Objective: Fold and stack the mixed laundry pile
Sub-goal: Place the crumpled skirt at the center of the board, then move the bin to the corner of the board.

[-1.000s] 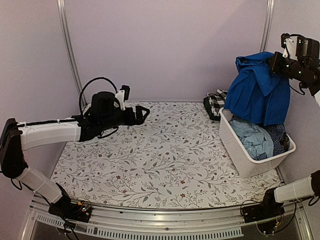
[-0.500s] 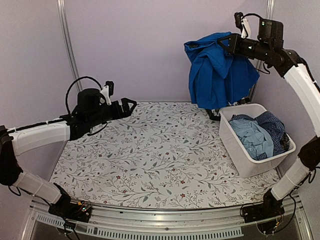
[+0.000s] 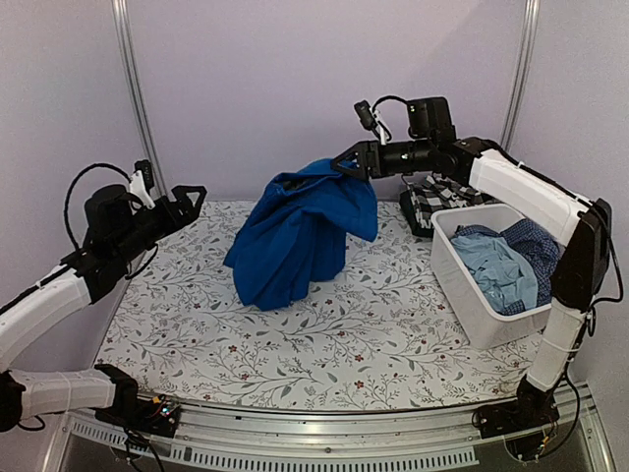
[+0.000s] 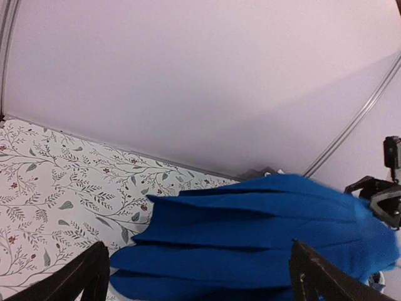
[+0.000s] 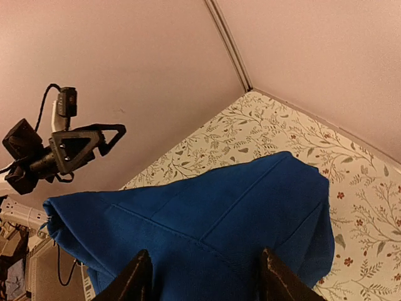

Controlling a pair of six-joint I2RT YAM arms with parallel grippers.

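The royal blue garment [image 3: 300,236] hangs in a bunched heap over the middle of the table, its lower end touching the patterned cover. My right gripper [image 3: 346,163] is at its top right corner. In the right wrist view its jaws are closed, with the blue cloth [image 5: 207,213] pinched between the right gripper's [image 5: 203,279] fingers. My left gripper [image 3: 187,197] is open and empty at the far left, well clear of the garment [image 4: 250,232]. A pale blue garment [image 3: 496,270] and a dark blue check one [image 3: 541,251] lie in the tub. A black-and-white plaid one [image 3: 428,202] lies behind it.
The white plastic tub [image 3: 472,305] stands on the right side of the table. The leaf-and-flower table cover [image 3: 295,344] spreads over the whole top. Lilac walls and metal posts [image 3: 133,98] close in the back and sides.
The right arm swung left and down, carrying the royal blue garment from above the tub to the table's middle, and its jaws are still closed on the cloth. The left arm drew back to the left.
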